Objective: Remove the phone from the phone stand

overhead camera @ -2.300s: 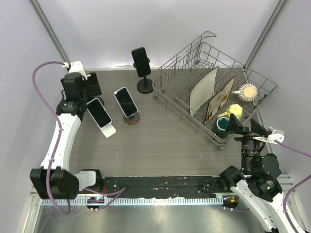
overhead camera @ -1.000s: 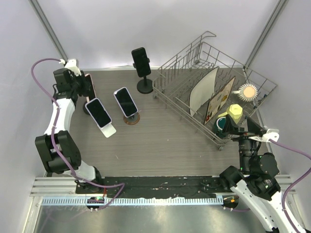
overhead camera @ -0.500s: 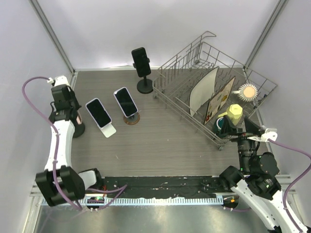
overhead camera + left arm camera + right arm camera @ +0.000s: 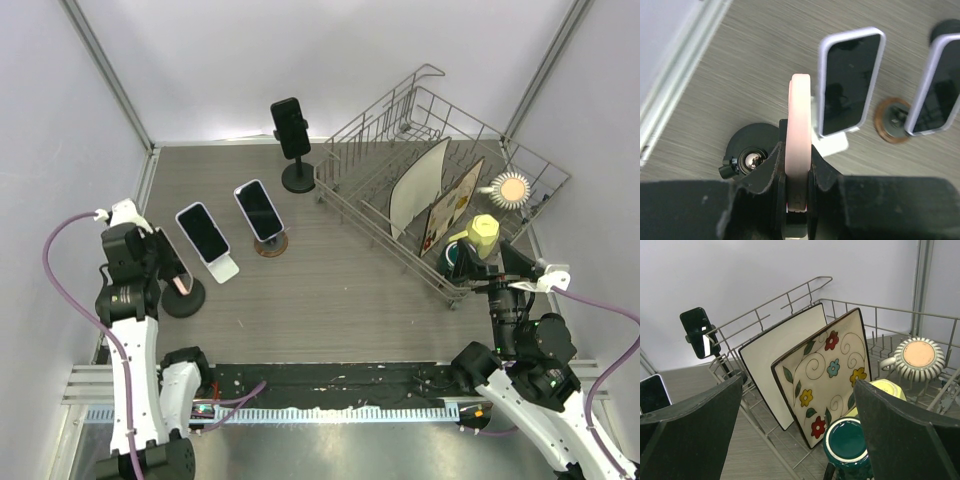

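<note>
The phone (image 4: 799,100), in a pink case, shows edge-on and upright in the left wrist view. My left gripper (image 4: 798,150) is shut on its lower end. Just left of it the black round phone stand (image 4: 751,155) hangs in the air, still attached to the phone. From above, the left gripper (image 4: 172,270) hangs at the near left, a sliver of the pink phone (image 4: 181,284) over the stand (image 4: 185,300). My right gripper (image 4: 497,262) is open and empty at the dish rack's near corner, facing the plates (image 4: 799,382).
Two phones lean on a white stand (image 4: 203,232) and a brown stand (image 4: 259,210). A black phone (image 4: 290,125) stands on a tall black stand at the back. The wire dish rack (image 4: 385,245) holds plates, a green mug (image 4: 847,442) and cups.
The left arm has swung back from the far left to the near left with the pink phone in its jaws. The black stand now shows nearer too. The right arm barely moved.
</note>
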Available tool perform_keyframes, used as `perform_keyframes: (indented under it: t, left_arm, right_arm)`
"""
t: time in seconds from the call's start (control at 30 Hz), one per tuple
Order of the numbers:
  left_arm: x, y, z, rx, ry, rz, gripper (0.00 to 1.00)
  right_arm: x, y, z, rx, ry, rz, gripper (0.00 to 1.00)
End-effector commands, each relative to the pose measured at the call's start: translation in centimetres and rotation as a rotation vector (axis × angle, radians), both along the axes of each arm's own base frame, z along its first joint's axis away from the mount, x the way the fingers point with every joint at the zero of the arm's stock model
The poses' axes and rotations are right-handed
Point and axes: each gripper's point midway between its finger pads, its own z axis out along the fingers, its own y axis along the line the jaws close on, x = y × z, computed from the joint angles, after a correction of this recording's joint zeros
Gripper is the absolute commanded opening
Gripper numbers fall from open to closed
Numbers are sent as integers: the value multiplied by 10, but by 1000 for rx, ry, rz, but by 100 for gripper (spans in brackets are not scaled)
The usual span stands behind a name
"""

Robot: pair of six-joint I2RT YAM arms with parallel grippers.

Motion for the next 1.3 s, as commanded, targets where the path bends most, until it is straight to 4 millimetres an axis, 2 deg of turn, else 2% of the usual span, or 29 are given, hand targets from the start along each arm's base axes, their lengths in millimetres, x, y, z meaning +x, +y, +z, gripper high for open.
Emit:
perform_keyframes:
  t: [0.0, 0.07, 0.3, 0.57, 0.63, 0.7, 0.8, 0.83, 0.9, 0.93, 0.97, 1.0, 1.03, 1.1, 1.13, 1.17, 1.23, 1.27]
  left_arm:
    - [4, -55, 34, -171, -171, -214, 0]
    - [-3, -72, 39, -210, -203, -288, 0]
    - [-25, -115, 46, -331, -207, -437, 0]
    - [-38, -147, 49, -433, -197, -537, 0]
    - [-34, -152, 47, -456, -190, -545, 0]
    - [-32, -167, 50, -472, -199, -586, 0]
    - [-25, -187, 41, -469, -181, -615, 0]
    - [-28, -206, 36, -471, -151, -672, 0]
    - [-18, -217, 36, -440, -172, -662, 0]
    - [-20, -239, 34, -427, -160, -717, 0]
    - [-12, -239, 34, -384, -181, -678, 0]
    - [-10, -246, 41, -351, -201, -688, 0]
    - [-13, -269, 38, -329, -189, -740, 0]
    - [-4, -279, 51, -256, -232, -723, 0]
    - [-7, -294, 57, -250, -250, -754, 0]
    - [-1, -303, 51, -222, -238, -751, 0]
    - [4, -316, 65, -217, -285, -742, 0]
    - [8, -324, 59, -197, -271, -738, 0]
  right_arm:
    - [-6, -3, 16, 28, -45, 10, 98]
    - [-6, -3, 16, 24, -45, 5, 98]
    - [-5, -3, 15, 23, -48, 3, 98]
    - [-4, -2, 14, -1, -51, 1, 98]
    - [-3, -1, 14, -7, -53, 5, 98]
    - [-3, 0, 14, -11, -56, 10, 98]
    - [-3, 1, 13, -12, -57, 15, 98]
    - [-3, 2, 13, -14, -57, 16, 98]
    - [-3, 3, 13, -17, -59, 21, 98]
    - [-3, 3, 13, -23, -57, 23, 98]
    - [-3, 4, 13, -25, -60, 27, 98]
    - [-3, 4, 13, -27, -59, 28, 98]
    - [-3, 4, 13, -31, -59, 27, 98]
    - [-3, 4, 14, -32, -61, 29, 98]
    - [-4, 4, 14, -35, -61, 32, 98]
    - [-3, 5, 14, -38, -60, 34, 98]
    - [-4, 7, 15, -44, -62, 45, 98]
    - [-4, 7, 15, -47, -64, 49, 98]
